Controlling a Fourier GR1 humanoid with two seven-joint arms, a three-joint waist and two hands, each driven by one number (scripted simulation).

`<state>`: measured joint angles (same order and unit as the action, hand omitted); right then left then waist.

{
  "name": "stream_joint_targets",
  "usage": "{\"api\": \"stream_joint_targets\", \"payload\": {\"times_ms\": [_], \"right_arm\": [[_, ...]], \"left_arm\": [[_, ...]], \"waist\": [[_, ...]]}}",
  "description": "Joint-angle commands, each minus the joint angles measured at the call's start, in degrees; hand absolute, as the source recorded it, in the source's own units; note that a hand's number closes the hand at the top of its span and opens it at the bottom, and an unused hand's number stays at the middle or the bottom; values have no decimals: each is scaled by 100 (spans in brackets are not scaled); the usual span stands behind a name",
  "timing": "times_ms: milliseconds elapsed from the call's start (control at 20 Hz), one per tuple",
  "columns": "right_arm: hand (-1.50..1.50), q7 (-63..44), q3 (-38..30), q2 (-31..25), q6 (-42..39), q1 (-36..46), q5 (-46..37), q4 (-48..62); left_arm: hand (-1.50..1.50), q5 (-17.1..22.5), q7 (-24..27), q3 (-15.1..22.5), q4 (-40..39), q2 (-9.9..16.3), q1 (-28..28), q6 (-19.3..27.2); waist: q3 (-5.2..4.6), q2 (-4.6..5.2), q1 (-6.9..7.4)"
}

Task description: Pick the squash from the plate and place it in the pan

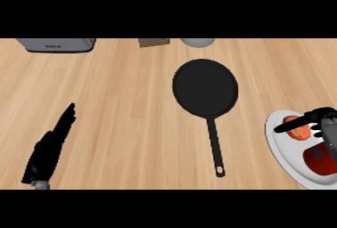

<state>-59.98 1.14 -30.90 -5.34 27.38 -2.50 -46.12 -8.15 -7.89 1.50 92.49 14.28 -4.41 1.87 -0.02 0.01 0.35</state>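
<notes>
head view | right hand over squash | plate | pan

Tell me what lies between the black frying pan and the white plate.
Head view: only bare wooden counter lies between the black frying pan and the white plate; the pan's long handle runs alongside, apart from the plate.

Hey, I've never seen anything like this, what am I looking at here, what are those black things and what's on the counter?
This is one view from a humanoid robot's head, looking steeply down at a wooden counter. The black shapes are its hands. The left hand rests open at the lower left. The right hand is over a white plate at the right edge, one finger stretched over an orange squash. A red item also lies on the plate. A black pan sits in the middle, nothing in it.
</notes>
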Motion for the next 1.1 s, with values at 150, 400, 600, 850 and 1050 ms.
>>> {"api": "stream_joint_targets", "payload": {"times_ms": [150,400,600,850,1050], "right_arm": [[-150,-115,-230,175,131,-74,-220,47],[150,496,-471,345,500,-49,-399,269],[150,800,-641,578,701,-32,-350,472],[150,1210,-275,413,148,-220,-635,62],[150,2724,1049,-189,-1327,0,-1478,-543]], "left_arm": [[0,-102,111,-296,-764,-65,608,-73],[0,-160,-126,-25,129,-227,-19,-171],[0,-419,-327,66,-94,-356,348,10],[0,-186,-99,-205,59,-195,75,-171],[0,-241,-126,34,129,-283,150,-214]], "waist": [[0,1,-47],[3,-2,-12],[5,10,-16],[4,8,2],[26,66,268]]}}
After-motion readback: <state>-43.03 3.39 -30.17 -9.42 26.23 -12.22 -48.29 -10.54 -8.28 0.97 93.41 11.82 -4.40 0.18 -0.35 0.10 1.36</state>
